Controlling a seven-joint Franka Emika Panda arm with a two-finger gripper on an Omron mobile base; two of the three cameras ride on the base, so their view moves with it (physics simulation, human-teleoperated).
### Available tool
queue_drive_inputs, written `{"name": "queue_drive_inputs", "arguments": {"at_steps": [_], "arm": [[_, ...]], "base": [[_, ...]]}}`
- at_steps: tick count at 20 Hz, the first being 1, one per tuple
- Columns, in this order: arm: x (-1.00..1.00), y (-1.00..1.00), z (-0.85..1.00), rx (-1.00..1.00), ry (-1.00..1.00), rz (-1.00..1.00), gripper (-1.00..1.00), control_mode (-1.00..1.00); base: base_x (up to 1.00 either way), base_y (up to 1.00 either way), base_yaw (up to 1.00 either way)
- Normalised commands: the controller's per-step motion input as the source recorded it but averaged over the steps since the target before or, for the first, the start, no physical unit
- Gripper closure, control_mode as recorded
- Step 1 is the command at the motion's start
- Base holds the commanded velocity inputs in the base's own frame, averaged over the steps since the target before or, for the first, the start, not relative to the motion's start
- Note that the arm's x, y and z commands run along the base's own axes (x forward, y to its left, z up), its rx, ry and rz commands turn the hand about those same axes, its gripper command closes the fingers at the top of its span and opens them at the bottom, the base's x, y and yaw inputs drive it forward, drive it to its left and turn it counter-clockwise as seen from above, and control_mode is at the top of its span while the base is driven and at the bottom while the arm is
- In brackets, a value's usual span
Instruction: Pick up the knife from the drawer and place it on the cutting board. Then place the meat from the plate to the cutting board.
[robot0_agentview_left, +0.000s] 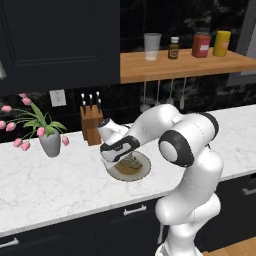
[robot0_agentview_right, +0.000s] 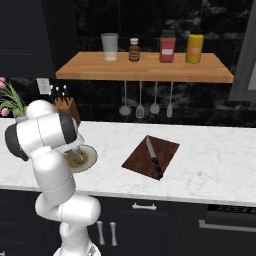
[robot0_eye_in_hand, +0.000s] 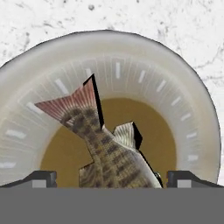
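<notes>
White marble tabletop (robot0_agentview_right: 215, 165); dark reddish-brown rectangular cutting board (robot0_agentview_right: 167, 150), knife laid on it, well right of fingers. Round grey-rimmed plate (robot0_eye_in_hand: 183, 100) beneath. Mottled tan fish-shaped meat (robot0_eye_in_hand: 109, 157) between parted, empty fingers (robot0_eye_in_hand: 43, 178), long axis running away forward-left.

Even, soft light falls across the white marbled worktop (robot0_agentview_left: 45, 185), rendered with no glare. The dark cabinets and black backsplash stay dim, while the light-brown wooden shelf (robot0_agentview_right: 145, 67) is well lit. The white robot arm (robot0_agentview_left: 192, 150) shows gentle shading underneath. Both base views look slightly coarse and soft. In the hand view the round pale-rimmed plate (robot0_eye_in_hand: 192, 100) appears sharp, with a faint shadow beside the mottled tan-brown fish-shaped meat (robot0_eye_in_hand: 105, 148).
</notes>
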Motion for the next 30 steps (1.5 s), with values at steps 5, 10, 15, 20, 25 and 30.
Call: {"name": "queue_drive_inputs", "arguments": {"at_steps": [5,10,15,20,25,30], "arm": [[0.15,-0.03,-0.08,0.00,-0.07,0.00,-1.00,-1.00],[-0.06,-0.31,-0.12,0.00,0.00,0.00,-1.00,-1.00],[-0.02,-0.51,-0.15,0.00,0.02,0.00,-1.00,-1.00],[0.00,-0.47,-0.28,0.00,0.04,0.00,-1.00,-1.00],[-0.03,-0.22,-0.64,0.00,0.12,0.01,1.00,-1.00],[-0.04,-0.09,-0.58,0.00,0.08,0.10,1.00,-1.00]], "base": [[0.00,0.00,0.00],[0.00,0.00,0.00],[0.00,0.00,0.00],[0.00,0.00,0.00],[0.00,0.00,0.00],[0.00,0.00,0.00]]}}
